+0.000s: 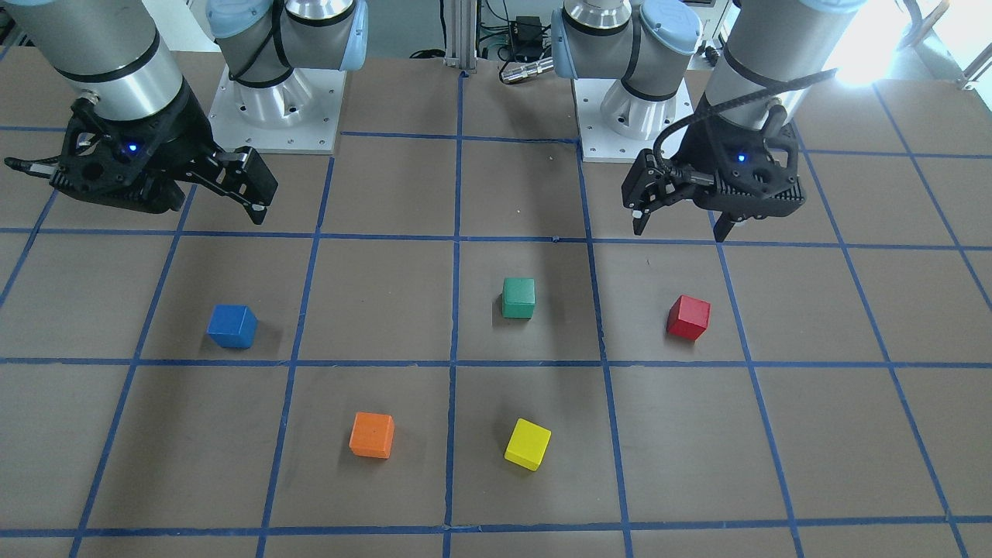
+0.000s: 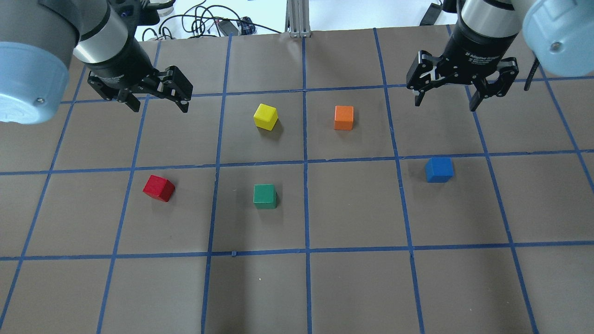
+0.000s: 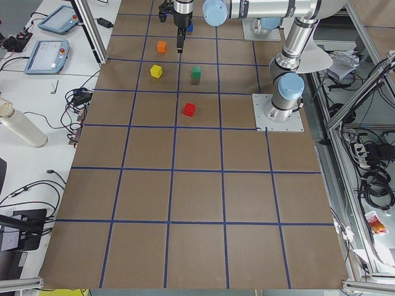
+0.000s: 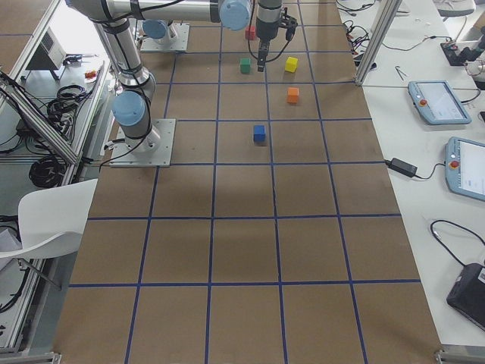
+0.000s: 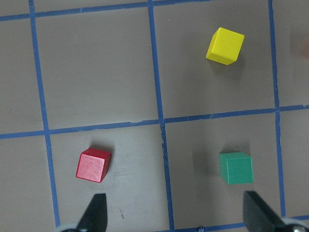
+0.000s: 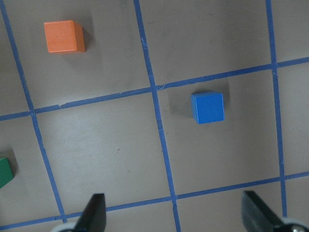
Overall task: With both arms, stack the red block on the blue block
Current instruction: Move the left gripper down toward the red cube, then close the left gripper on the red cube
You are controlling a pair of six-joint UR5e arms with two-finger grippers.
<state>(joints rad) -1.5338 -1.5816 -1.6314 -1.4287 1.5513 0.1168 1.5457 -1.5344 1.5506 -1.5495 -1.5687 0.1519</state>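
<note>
On the bench [image 2: 352, 287] the red block [image 2: 158, 188] lies at the robot's left, the blue block [image 2: 439, 170] far right, the green block [image 2: 265, 196] between them, with the yellow block [image 2: 266, 116] and the orange block [image 2: 344, 117] beyond.

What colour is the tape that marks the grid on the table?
Blue. The tape on the brown table shows best in the overhead exterior view.

A brown table [image 2: 352, 287] is marked into squares by blue tape lines [image 2: 305, 204]. A green cube [image 2: 265, 196], a yellow cube [image 2: 266, 116] and an orange cube [image 2: 344, 117] sit on it, well apart, each inside its own square. The yellow cube is turned askew to the grid. A control tablet [image 3: 46, 55] lies on a white bench [image 3: 31, 92] beside the table. A white chair [image 4: 49, 220] stands at the table's other side.
</note>
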